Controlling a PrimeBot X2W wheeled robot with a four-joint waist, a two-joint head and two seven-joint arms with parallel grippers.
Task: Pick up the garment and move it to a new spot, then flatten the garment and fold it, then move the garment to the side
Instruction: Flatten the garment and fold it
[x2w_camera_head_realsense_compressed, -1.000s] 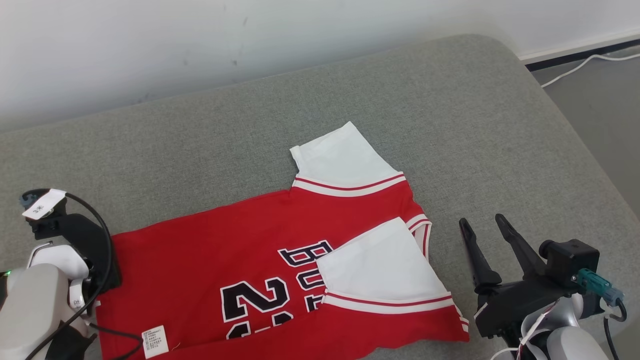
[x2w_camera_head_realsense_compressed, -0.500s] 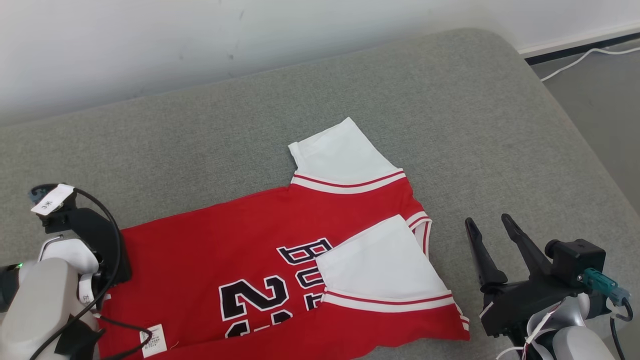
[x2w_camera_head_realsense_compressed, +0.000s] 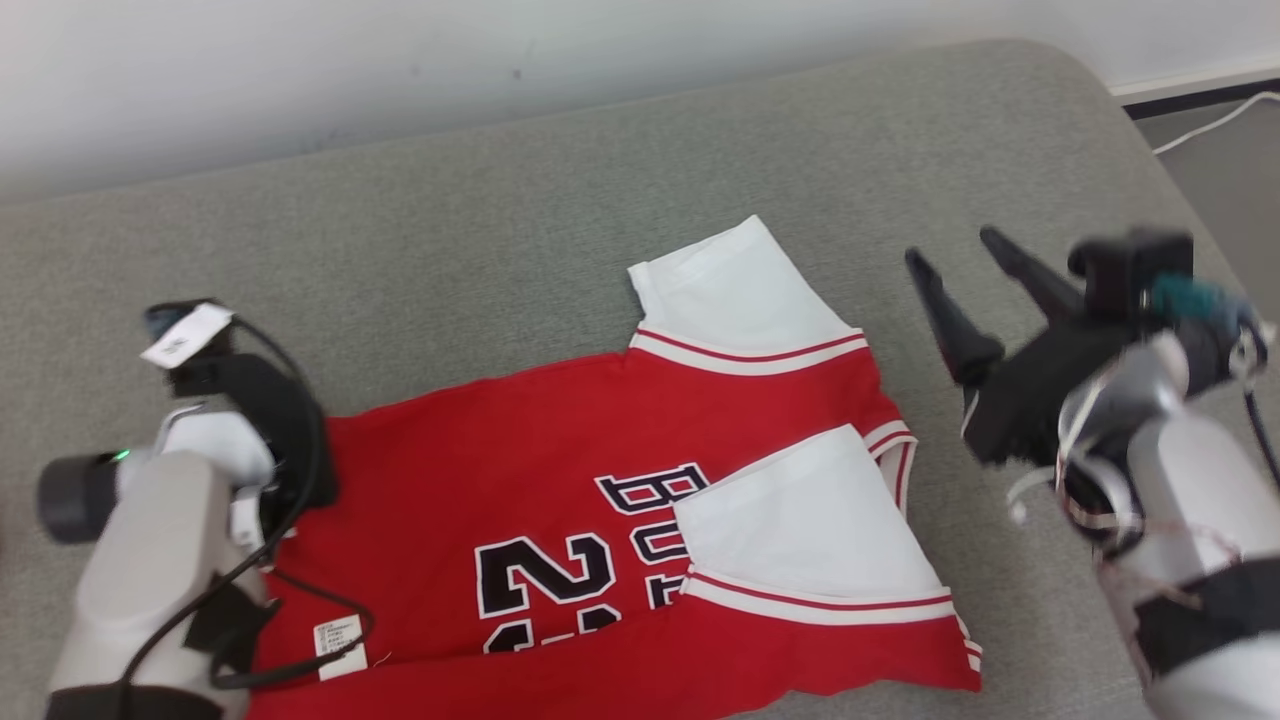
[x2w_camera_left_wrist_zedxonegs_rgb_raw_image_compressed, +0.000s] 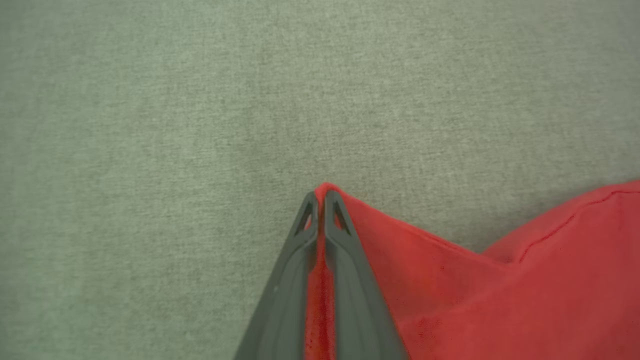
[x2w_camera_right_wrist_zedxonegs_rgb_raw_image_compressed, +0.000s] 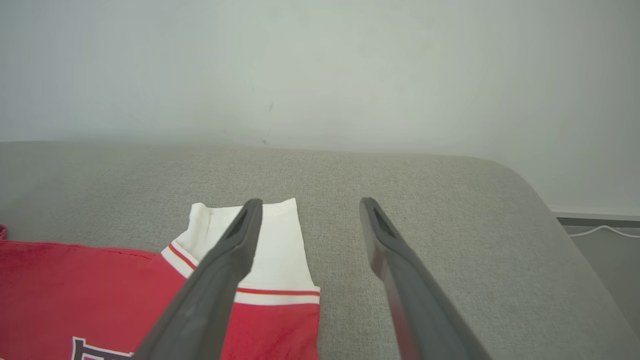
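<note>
The garment (x2w_camera_head_realsense_compressed: 560, 470) is a red jersey with white sleeves and black lettering, lying flat on the grey cushion, the near sleeve folded in over the body and the far one spread out. In the left wrist view my left gripper (x2w_camera_left_wrist_zedxonegs_rgb_raw_image_compressed: 320, 199) is shut on a red corner of the garment (x2w_camera_left_wrist_zedxonegs_rgb_raw_image_compressed: 500, 300), the cloth pinched between its fingers. In the head view that arm's wrist (x2w_camera_head_realsense_compressed: 250, 400) covers the garment's left edge. My right gripper (x2w_camera_head_realsense_compressed: 948, 246) hangs open in the air to the right of the far white sleeve (x2w_camera_head_realsense_compressed: 735, 290), holding nothing. The right wrist view has this gripper (x2w_camera_right_wrist_zedxonegs_rgb_raw_image_compressed: 310, 201) above the sleeve (x2w_camera_right_wrist_zedxonegs_rgb_raw_image_compressed: 280, 250).
The grey cushion (x2w_camera_head_realsense_compressed: 500, 200) runs back to a white wall (x2w_camera_head_realsense_compressed: 400, 60). Its rounded right edge drops to the floor, where a white cable (x2w_camera_head_realsense_compressed: 1210, 125) lies. Bare cushion lies behind the garment and to its right.
My left gripper has shut on the garment's corner. My right arm has risen from the lower right to beside the far sleeve. The head camera has also shifted.
</note>
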